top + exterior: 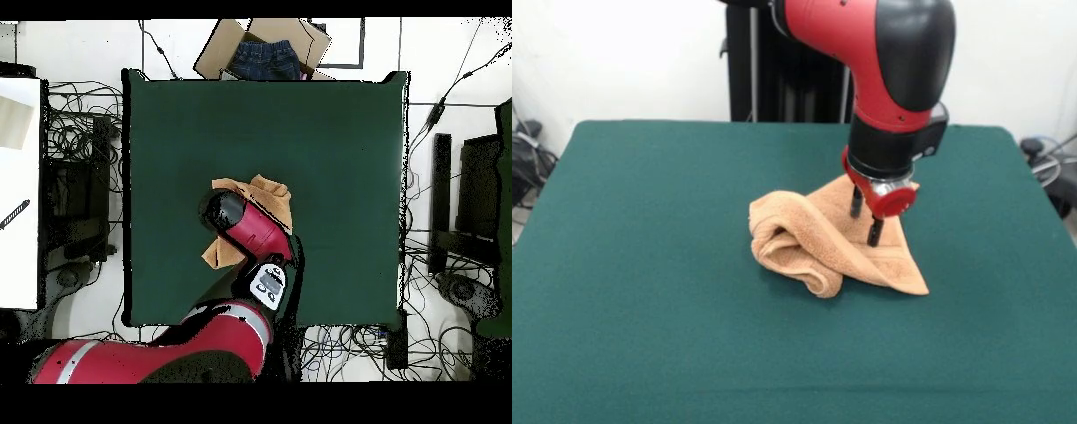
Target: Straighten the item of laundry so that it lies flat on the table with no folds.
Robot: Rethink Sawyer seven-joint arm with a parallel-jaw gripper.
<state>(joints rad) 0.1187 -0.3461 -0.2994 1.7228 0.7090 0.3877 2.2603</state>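
The towel (825, 240) lies crumpled near the middle of the green counter (644, 265), its left side rolled over into a thick fold while a flatter corner points toward the near right. The end effector (866, 217) stands on the towel's far right part, its two fingers apart and touching the cloth, probably placed there to pinch a layer and draw the fold open.

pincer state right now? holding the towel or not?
Pincer: open, fingers apart, tips down at the crumpled towel; whether they touch it cannot be told. Not holding it.
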